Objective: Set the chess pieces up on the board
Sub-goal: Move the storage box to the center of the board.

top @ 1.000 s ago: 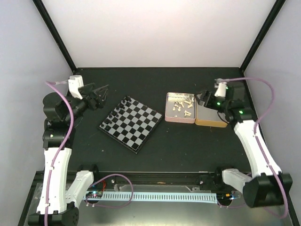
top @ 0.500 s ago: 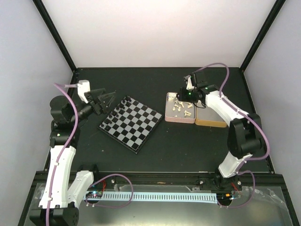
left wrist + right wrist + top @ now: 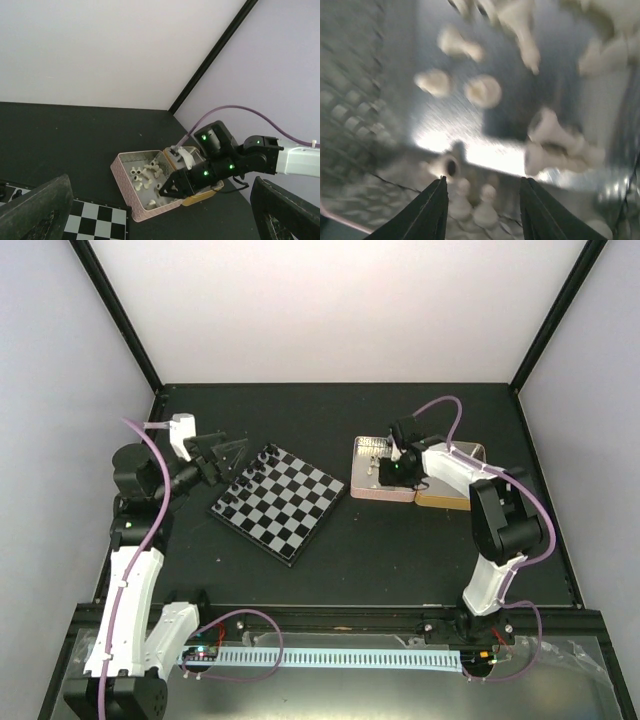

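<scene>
Right wrist | chess pieces [image 3: 482, 91] blurred | right claw [image 3: 483, 181]: only tips visible

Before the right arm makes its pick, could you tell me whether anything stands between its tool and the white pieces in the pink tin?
Nothing visible does. The right tool hangs inside the pink tin, jaws apart, and two cream chess pieces show between its fingers in the wrist view, with nothing over them.
</scene>
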Tool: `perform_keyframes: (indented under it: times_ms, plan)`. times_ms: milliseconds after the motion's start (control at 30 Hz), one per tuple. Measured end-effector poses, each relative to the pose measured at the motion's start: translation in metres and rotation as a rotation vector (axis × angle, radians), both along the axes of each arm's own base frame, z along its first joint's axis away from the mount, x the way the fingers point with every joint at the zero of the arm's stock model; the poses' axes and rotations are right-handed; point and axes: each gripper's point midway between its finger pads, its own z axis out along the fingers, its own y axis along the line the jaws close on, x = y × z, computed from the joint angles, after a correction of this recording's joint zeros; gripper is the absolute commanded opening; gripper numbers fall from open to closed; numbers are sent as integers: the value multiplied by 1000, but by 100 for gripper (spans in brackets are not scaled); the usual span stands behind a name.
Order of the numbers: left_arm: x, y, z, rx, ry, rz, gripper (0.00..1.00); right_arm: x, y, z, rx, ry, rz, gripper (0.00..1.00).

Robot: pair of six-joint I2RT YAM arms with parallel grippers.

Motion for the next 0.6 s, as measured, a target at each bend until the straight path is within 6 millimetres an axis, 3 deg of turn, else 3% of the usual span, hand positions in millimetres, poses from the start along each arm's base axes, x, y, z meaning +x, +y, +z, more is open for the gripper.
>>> perform_keyframes:
  times_ms: [167,600]
  plan:
    - [1,0,-4,0,10,1,99,-33,-18,-27,-74,87,3,45]
    - [4,2,-10,4,22,20,99,-87,-47,-23,-139,90,-17,49]
